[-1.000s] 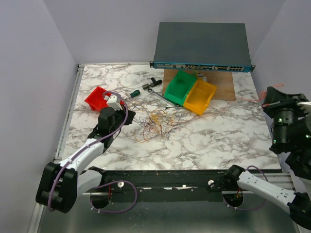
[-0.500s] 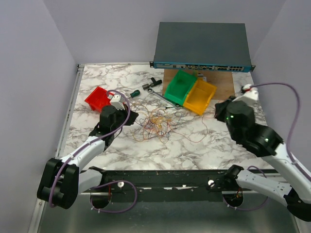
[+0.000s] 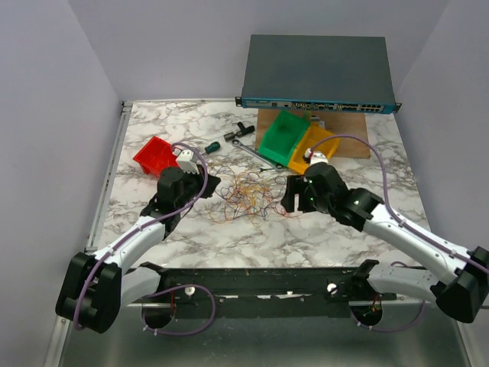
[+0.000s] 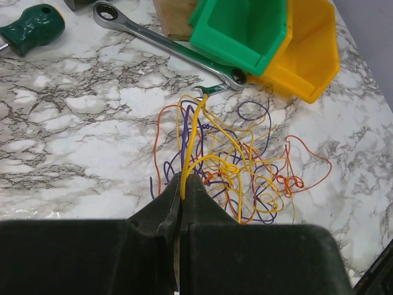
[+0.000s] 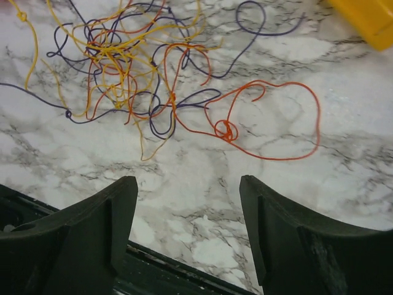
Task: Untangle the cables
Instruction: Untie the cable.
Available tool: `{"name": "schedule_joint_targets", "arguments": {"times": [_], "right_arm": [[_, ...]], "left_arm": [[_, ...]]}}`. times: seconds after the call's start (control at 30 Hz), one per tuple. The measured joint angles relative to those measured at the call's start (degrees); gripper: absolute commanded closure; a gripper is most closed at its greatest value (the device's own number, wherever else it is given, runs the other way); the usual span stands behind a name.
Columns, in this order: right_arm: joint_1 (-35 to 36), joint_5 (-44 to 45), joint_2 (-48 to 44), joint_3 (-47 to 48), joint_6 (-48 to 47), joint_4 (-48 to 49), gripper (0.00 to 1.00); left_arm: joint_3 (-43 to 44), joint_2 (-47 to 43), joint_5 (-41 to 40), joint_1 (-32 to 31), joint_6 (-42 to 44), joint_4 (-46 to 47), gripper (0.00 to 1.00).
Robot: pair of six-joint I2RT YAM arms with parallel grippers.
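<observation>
Here the left fingers (image 4: 153, 224) pinch a yellow cable (image 4: 192, 144), the right fingers (image 5: 98, 221) hovering spread near the cables (image 5: 123, 74).

Green bin (image 3: 276, 140) touching yellow bin (image 3: 319, 157), red bin (image 3: 147, 157), wrench (image 3: 250, 151), green-handled screwdriver (image 3: 212, 145), grey switch (image 3: 317, 73), marble table (image 3: 359, 222).

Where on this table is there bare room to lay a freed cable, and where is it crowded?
Bare patches: the strip nearer than the cables; the right side beyond the yellow bin; the far-left corner behind the red bin. Crowded: around the cables, wrench and green bin.
</observation>
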Motion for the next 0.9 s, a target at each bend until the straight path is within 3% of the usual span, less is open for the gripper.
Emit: {"name": "schedule_joint_targets", "arguments": {"times": [0.17, 0.3, 0.57, 0.9], "right_arm": [[0.0, -4.8, 7.9, -2.6, -4.1, 7.8, 0.26], [0.0, -4.8, 12.0, -4.7, -4.4, 10.3, 0.12], [0.0, -3.2, 16.8, -6.9, -3.9, 13.9, 0.16], [0.0, -3.6, 22.9, -6.8, -11.6, 18.3, 0.15]], "left_arm": [[0.0, -0.1, 0.0, 0.0, 0.2, 0.0, 1.0], [0.0, -1.1, -0.4, 0.0, 0.4, -0.4, 1.0], [-0.8, -6.3, -3.9, 0.0, 0.6, -1.2, 1.0], [-0.9, -5.8, -4.1, 0.0, 0.8, -1.3, 1.0]]}}
